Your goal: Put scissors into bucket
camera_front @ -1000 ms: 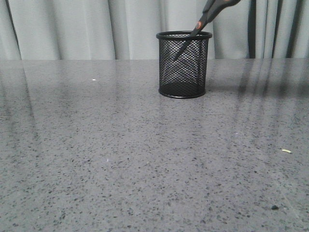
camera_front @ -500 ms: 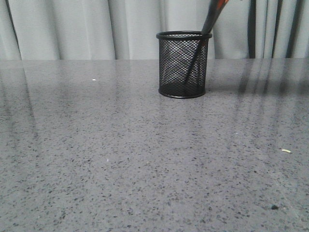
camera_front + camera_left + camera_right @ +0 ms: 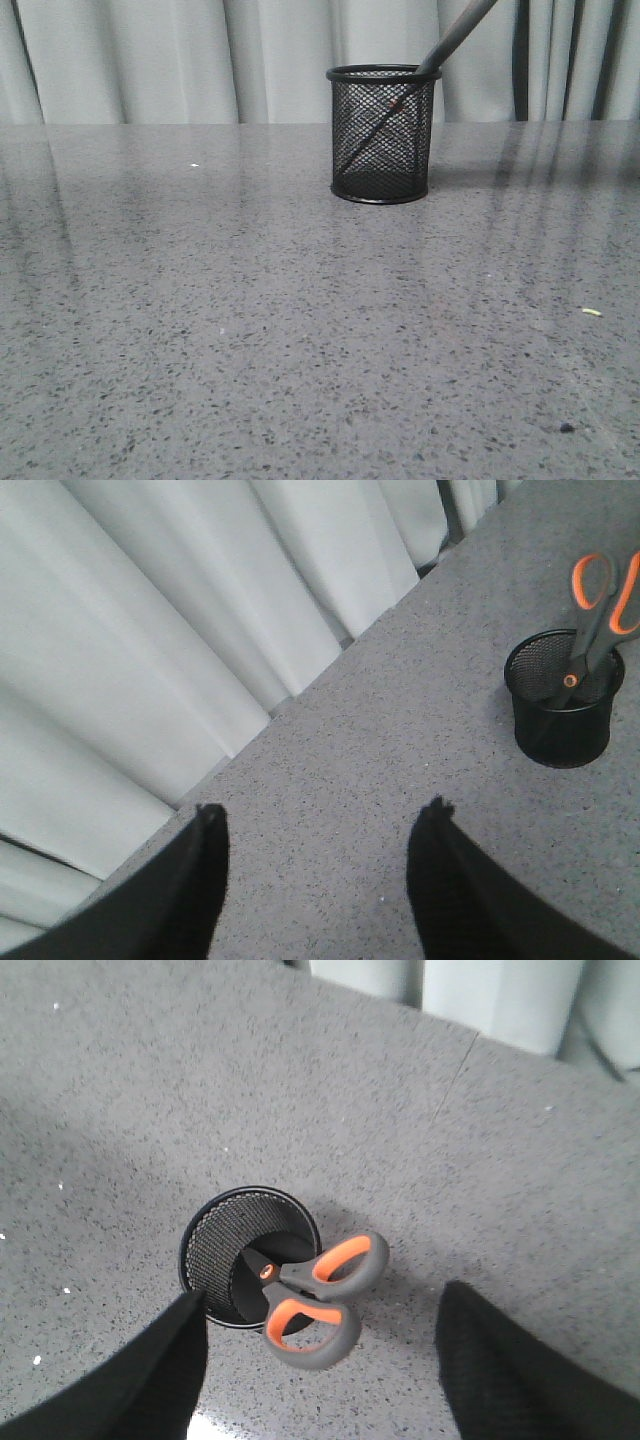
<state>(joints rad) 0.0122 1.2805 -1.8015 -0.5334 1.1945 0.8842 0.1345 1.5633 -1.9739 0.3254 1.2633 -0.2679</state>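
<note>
Now the scissors (image 3: 315,1300) stand blades-down inside the bucket (image 3: 383,133) on the grey worktop (image 3: 250,320), handles leaning out over its rim; the right end effector (image 3: 320,1360) hangs above them, fingers spread and empty; the left end effector (image 3: 315,875) is likewise spread, well apart.

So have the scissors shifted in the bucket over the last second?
Yes. The scissors dropped deeper, tips sliding to the lower left wall of the bucket, which nudged slightly right.
</note>
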